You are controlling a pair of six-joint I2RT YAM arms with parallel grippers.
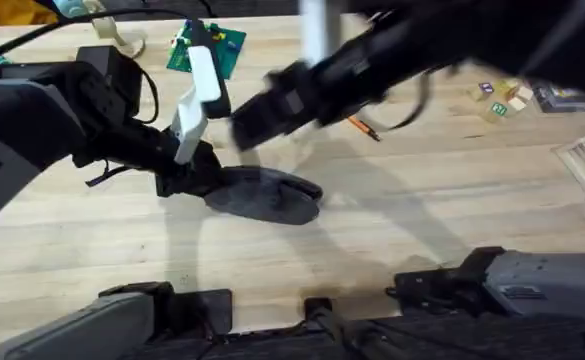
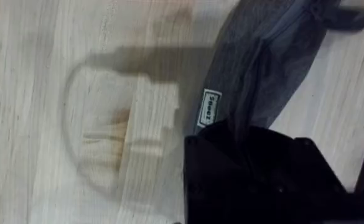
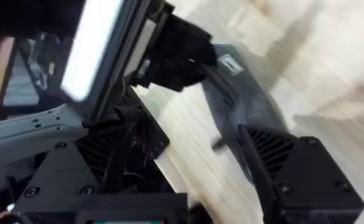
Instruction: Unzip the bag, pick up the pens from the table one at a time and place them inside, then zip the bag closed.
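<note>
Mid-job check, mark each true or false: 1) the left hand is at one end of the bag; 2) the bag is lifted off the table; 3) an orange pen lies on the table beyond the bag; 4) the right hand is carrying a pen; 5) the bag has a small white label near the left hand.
1) True: the left hand is clamped on the near-left end of the bag.
2) False: the bag lies flat on the table.
3) True: the orange pen lies on the table beyond the bag.
4) False: no pen between the fingers of the right hand; they stand apart.
5) True: the white label sits just beyond the left hand.
</note>
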